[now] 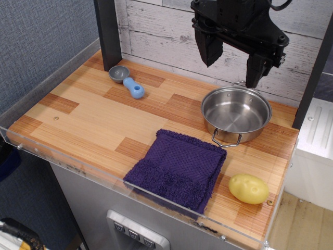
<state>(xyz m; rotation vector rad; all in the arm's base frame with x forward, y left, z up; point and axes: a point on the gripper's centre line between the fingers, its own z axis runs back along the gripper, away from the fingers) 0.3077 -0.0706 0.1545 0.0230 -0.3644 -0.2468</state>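
The black gripper (230,75) is hanging high at the back of the counter, its two fingers (208,49) standing well apart with nothing between them. It is hovering over the far rim of the stainless steel pan (237,112) without touching it; from here the nearer finger looks to be ending just above the pan's back handle.

The pan is sitting upright on the right rear part of the wooden tabletop (93,120). Its bowl is showing only bare metal, and its front wire handle is pointing towards the near edge. That handle is lying just beside the far right corner of a purple towel (179,166). Whether the two are touching, I cannot tell.

The towel is lying flat and turned at an angle, its near corner reaching the clear acrylic lip (67,164) that is running along the front of the table. To the right of the towel, near the front right corner, a yellow potato (248,188) is resting on its side, apart from the cloth.

Well away, at the back left, a measuring scoop (126,80) with a grey cup and a blue handle is lying beside a black post (108,31). A white plank wall (156,31) is standing behind everything.
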